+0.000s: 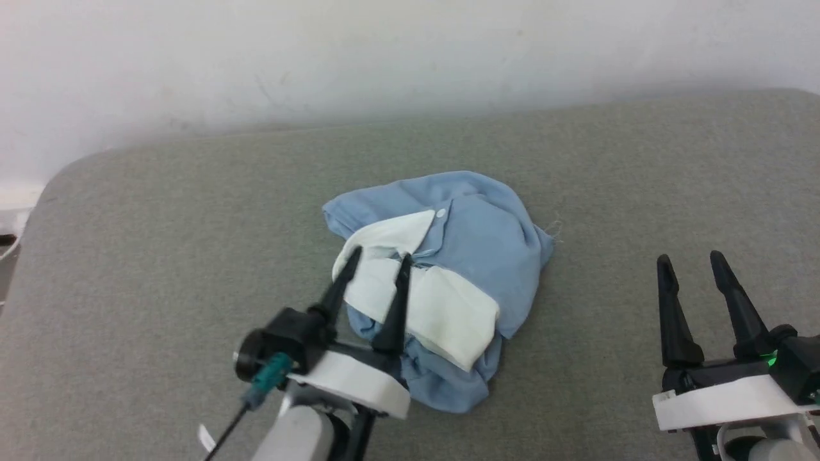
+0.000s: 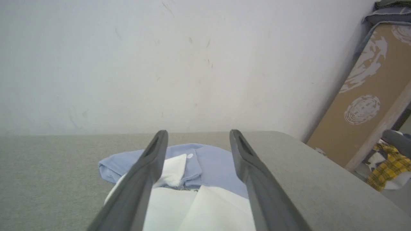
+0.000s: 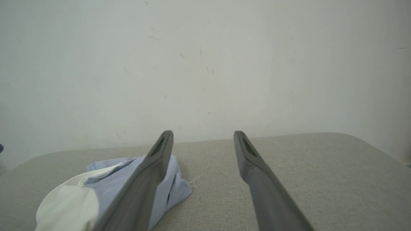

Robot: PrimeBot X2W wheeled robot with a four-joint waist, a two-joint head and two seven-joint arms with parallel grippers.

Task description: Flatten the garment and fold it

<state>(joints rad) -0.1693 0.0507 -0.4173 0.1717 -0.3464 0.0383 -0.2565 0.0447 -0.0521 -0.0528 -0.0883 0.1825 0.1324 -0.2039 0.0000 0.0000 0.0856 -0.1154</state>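
We are seeing the garment [image 1: 477,240] lying crumpled mid-table on the grey padded table [image 1: 160,256], white collar up. Our left gripper [image 1: 380,257] is hovering over that collar with its 2 fingers spread, gripping nothing. Our right gripper [image 1: 690,257] is standing open, well apart from the garment. The left wrist view is adding a brown printed board [image 2: 369,96] and a yellow plaid cloth [image 2: 390,166] beyond the table's edge.

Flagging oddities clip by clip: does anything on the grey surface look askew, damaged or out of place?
The garment lies bunched in a heap, its white collar turned outward on top. A loose thread trails from its edge onto the grey surface. Nothing else stands out.
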